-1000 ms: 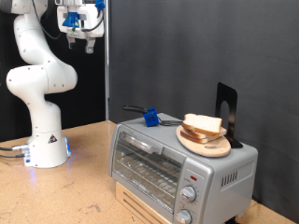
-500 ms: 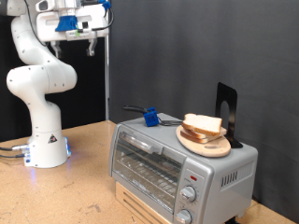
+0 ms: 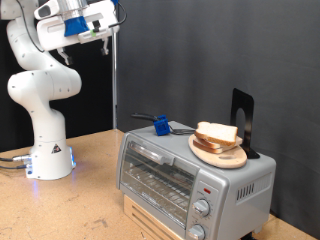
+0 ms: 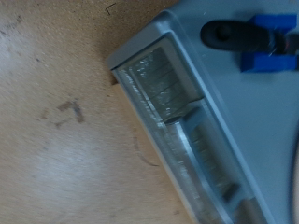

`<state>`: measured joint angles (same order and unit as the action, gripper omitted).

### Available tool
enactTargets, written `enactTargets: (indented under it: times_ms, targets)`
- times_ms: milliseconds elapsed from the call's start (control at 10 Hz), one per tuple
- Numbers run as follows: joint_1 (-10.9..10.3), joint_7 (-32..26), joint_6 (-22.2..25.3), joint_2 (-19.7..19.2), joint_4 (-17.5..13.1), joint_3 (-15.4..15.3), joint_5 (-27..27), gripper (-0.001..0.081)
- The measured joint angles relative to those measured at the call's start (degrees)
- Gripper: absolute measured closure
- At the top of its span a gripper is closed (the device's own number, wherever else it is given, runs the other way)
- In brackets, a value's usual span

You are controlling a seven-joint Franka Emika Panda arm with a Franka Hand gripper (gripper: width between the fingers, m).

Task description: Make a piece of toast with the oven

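Open air above the oven (image 3: 190, 178); bread stack (image 3: 218, 140) crowds its top.

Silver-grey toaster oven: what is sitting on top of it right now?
On the silver-grey toaster oven: a round wooden plate of pale bread slices, a blue block with a black handle, and an upright black stand. The plate's centre is covered by bread.

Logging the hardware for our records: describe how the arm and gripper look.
The arm is glossy white with rounded, bulbous segments, on a white base with a small dark mark. Grey cables trail from the base. The gripper end carries blue parts and dark fingers.
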<state>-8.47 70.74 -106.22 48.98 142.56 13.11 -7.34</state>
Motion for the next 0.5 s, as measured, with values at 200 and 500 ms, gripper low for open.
enactTargets:
  times_ms: [200,500]
  targets:
    - [-4.05,-13.87,-8.08,-1.98,2.58,3.79,0.18,-0.0002]
    - [-5.34,-17.80,-9.86,-2.93,3.08,5.04,-0.72,-0.0002]
